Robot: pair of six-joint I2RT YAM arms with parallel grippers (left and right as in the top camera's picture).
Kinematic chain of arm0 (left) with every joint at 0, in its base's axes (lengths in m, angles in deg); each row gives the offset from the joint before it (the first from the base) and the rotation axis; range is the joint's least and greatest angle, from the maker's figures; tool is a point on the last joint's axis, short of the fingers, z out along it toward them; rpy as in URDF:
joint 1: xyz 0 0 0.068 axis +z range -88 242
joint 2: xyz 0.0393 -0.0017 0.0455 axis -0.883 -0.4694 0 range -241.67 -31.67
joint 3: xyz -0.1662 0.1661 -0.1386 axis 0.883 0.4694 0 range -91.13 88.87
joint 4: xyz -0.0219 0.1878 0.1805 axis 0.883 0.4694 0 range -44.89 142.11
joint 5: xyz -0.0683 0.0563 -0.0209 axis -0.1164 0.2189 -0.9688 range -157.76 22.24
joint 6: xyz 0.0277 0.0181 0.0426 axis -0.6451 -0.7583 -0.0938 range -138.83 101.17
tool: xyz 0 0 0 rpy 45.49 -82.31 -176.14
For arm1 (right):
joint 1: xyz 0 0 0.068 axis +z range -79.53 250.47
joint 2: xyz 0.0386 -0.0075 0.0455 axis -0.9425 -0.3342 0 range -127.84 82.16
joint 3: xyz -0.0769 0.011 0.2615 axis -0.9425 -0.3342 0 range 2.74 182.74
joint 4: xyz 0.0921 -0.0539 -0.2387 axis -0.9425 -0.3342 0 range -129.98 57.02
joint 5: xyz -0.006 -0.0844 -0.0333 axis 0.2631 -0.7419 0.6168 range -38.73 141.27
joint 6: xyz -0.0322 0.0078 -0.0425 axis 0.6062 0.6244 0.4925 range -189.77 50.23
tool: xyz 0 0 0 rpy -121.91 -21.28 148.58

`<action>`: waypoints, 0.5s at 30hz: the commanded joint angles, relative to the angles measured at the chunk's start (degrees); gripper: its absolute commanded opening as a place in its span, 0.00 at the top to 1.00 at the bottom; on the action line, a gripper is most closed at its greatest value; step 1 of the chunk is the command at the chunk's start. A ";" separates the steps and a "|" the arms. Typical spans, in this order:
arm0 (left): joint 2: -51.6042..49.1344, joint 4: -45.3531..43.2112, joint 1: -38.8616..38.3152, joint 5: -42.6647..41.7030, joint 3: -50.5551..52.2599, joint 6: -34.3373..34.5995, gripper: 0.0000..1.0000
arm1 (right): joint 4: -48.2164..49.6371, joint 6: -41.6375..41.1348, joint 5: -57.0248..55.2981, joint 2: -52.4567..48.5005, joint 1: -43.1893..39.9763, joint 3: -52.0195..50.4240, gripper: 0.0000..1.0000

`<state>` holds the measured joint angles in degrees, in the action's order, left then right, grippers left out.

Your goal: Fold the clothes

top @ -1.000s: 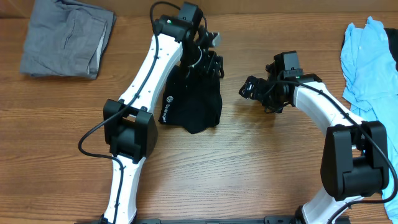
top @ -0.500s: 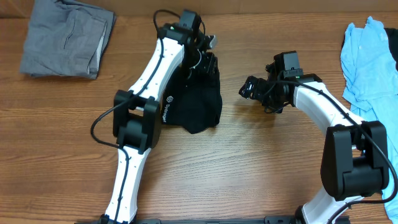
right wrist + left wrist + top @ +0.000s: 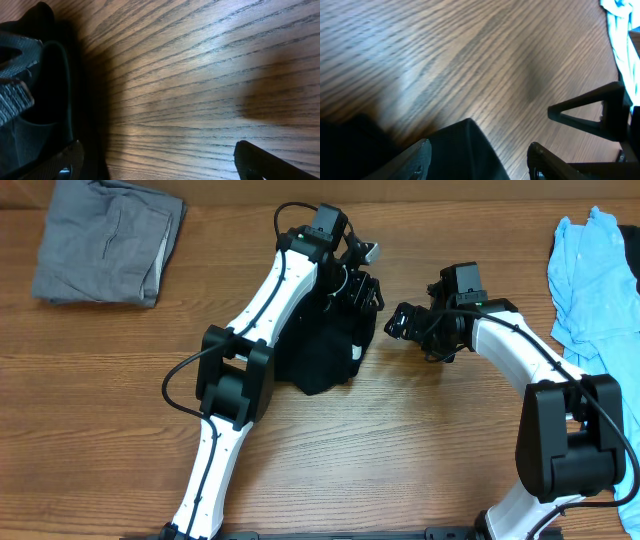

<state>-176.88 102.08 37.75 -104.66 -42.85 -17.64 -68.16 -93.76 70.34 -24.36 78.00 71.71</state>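
shifted right, our left gripper [image 3: 364, 290] folds the black shirt [image 3: 322, 362], jaws we cannot tell; right gripper [image 3: 401, 323] jaws released; next, flatten.

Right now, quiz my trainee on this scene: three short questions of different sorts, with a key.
1. True or false: the right gripper is shut on the black shirt.
2. Which garment lies at the right edge of the table? A. grey folded garment B. light blue shirt C. black shirt
3. Fill in: the ____ arm reaches over the black shirt.
Key: 1. False; its fingers stand apart over the bare table. 2. B. 3. The left arm.
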 commanded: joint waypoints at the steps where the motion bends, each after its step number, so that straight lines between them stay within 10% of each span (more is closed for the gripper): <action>1: 0.13 -0.22 -0.55 -1.51 -0.37 -1.40 0.34 | 0.00 -0.26 -0.37 -0.33 -0.13 -0.35 0.00; 15: 11.15 12.98 9.64 2.71 -12.92 -2.75 0.10 | -0.39 -0.24 -0.44 -0.33 -0.13 -0.35 0.00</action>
<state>-173.03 111.08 42.80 -105.30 -51.29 -19.04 -68.94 -93.76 70.32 -24.36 78.00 71.71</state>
